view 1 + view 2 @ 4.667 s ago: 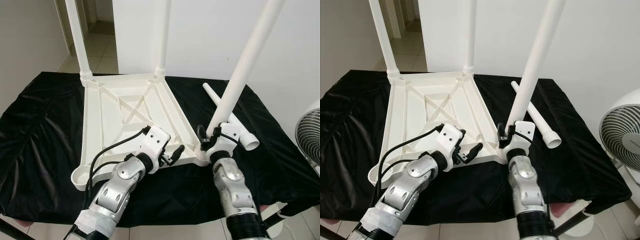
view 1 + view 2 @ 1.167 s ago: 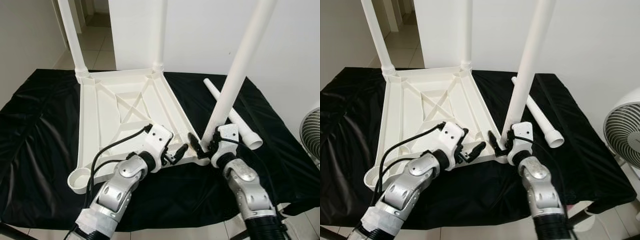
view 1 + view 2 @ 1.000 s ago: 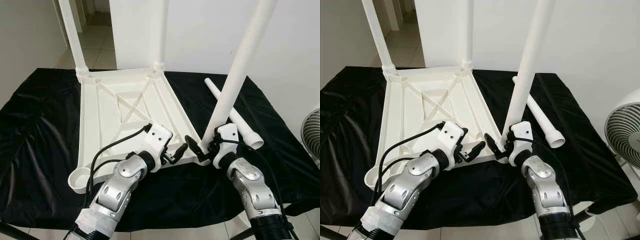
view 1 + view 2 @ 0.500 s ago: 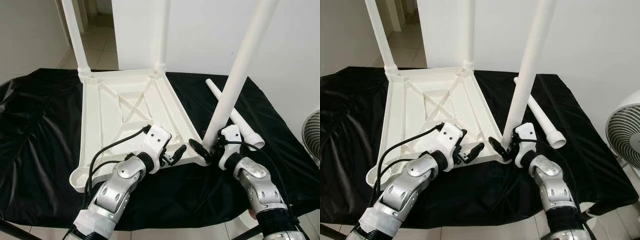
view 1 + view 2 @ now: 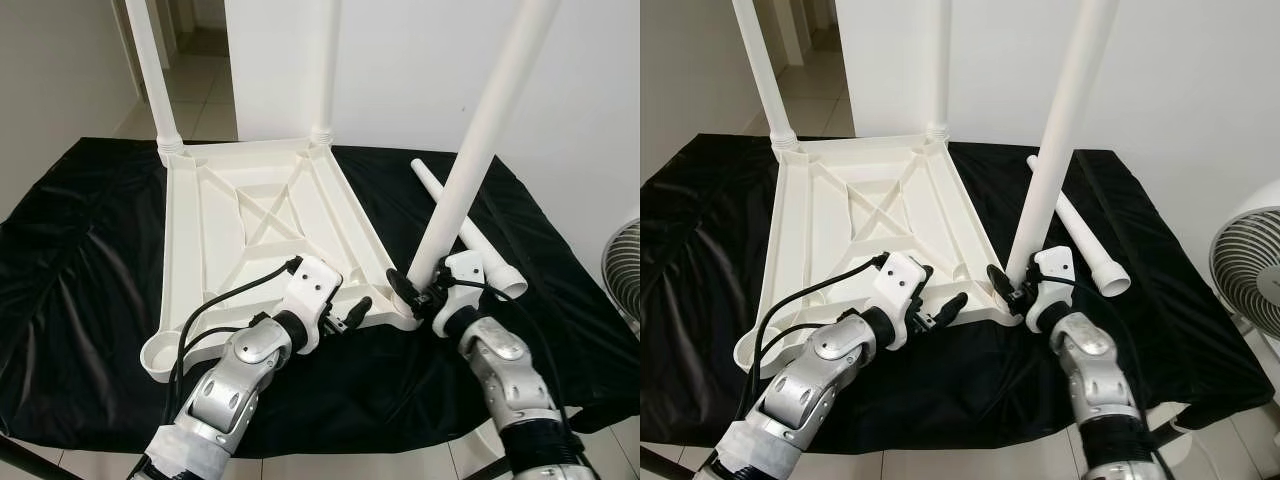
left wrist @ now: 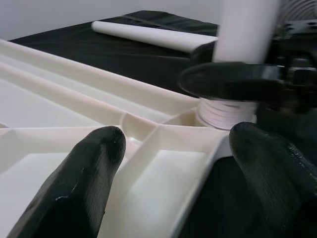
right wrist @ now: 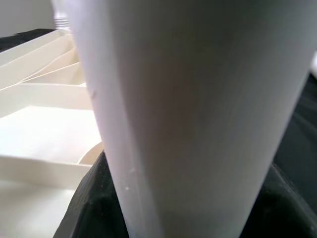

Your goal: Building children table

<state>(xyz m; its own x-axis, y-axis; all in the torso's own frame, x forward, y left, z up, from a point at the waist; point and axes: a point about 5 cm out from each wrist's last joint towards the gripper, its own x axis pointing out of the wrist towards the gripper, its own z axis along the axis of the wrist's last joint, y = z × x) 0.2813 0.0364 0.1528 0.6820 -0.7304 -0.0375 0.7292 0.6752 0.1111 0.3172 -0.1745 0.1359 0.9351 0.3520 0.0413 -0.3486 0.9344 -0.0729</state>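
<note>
You are gripping the third leg at its base with the right gripper, seating it in the upturned tabletop's near corner socket, while the open left gripper is bracing the tabletop's near edge, apparently steadying it.

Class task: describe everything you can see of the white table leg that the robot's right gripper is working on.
The leg is a long, smooth, white plastic-looking tube, standing nearly upright, leaning slightly right. Its ribbed lower end sits in the near-right corner socket of the upturned tabletop. The right gripper closes around its base; its top runs out of frame.
</note>
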